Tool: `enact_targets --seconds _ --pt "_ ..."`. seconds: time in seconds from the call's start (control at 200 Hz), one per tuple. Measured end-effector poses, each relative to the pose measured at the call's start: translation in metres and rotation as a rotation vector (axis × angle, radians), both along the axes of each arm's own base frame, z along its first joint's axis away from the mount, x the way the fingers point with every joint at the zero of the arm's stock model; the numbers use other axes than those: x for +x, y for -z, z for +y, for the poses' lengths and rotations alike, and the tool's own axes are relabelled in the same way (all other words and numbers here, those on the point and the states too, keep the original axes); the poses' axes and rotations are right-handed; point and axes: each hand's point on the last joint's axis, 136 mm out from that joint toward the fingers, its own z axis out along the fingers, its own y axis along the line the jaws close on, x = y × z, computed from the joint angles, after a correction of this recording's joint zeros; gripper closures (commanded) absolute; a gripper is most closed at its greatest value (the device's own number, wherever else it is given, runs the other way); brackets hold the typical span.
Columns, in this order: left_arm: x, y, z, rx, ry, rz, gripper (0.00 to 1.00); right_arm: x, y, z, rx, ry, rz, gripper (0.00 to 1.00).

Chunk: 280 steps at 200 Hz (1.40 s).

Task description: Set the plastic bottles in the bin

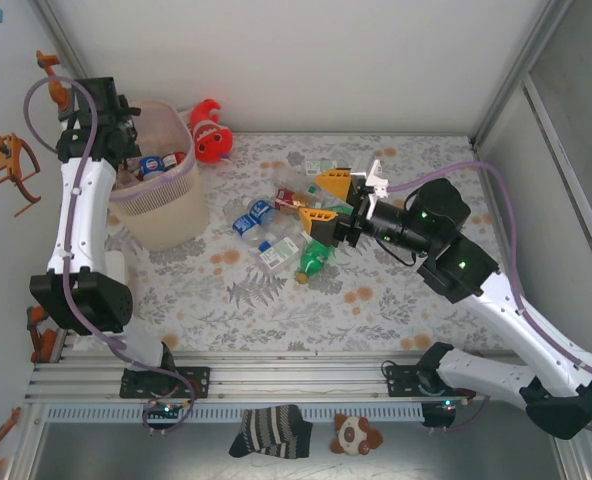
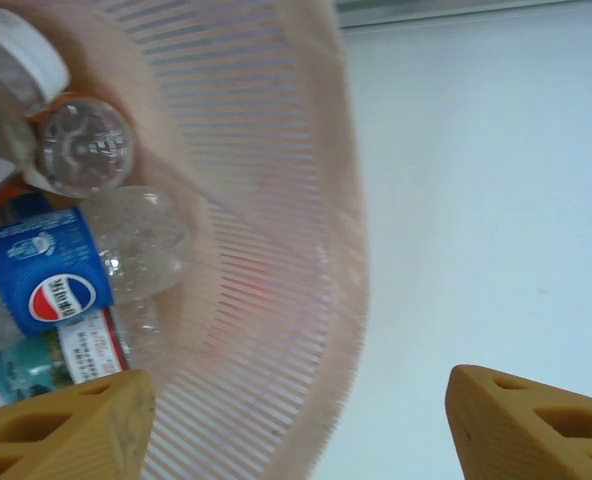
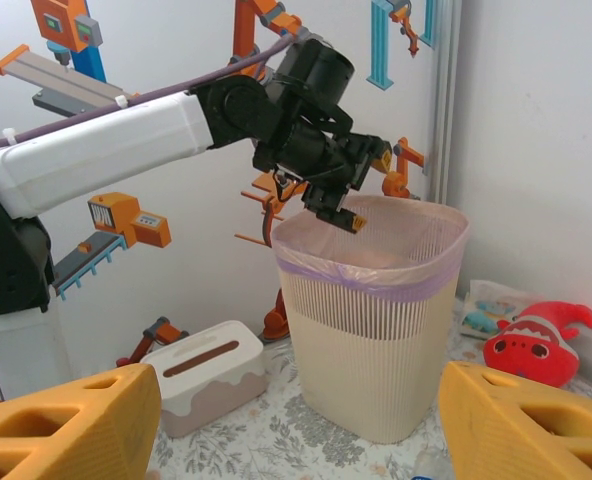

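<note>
Flanking bin (image 1: 172,218), fish plush (image 1: 210,134), tissue box (image 3: 212,376)

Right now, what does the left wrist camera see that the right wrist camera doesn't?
Left wrist alone: the inside of the bin, with a Pepsi-labelled bottle and a white-capped bottle lying in it. Right wrist alone: the bin's outside, the left gripper hanging above its rim, a red fish plush and a tissue box on the table. Both: the same pale-pink bin.

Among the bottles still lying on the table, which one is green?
The green bottle at the near edge of the pile. The others there look clear, with blue, white or red labels; it alone has a solid green body.
</note>
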Motion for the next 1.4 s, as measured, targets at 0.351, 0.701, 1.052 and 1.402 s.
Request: enact_targets --seconds 0.351,0.701,1.052,1.402 --pt "0.028 -0.006 -0.02 0.116 0.221 -0.047 0.37 0.003 0.004 -0.001 -0.008 0.021 0.01 0.28" --pt "0.054 0.051 -0.013 0.174 0.336 0.082 0.49 0.006 0.009 -0.003 -0.021 0.038 0.025 0.29" --pt "0.06 0.136 -0.015 0.098 0.372 0.271 0.47 0.008 0.009 -0.003 -0.022 0.048 0.026 0.28" --pt "0.061 0.142 -0.019 0.067 0.377 0.253 0.48 0.013 0.015 -0.003 -0.04 0.074 0.041 0.29"
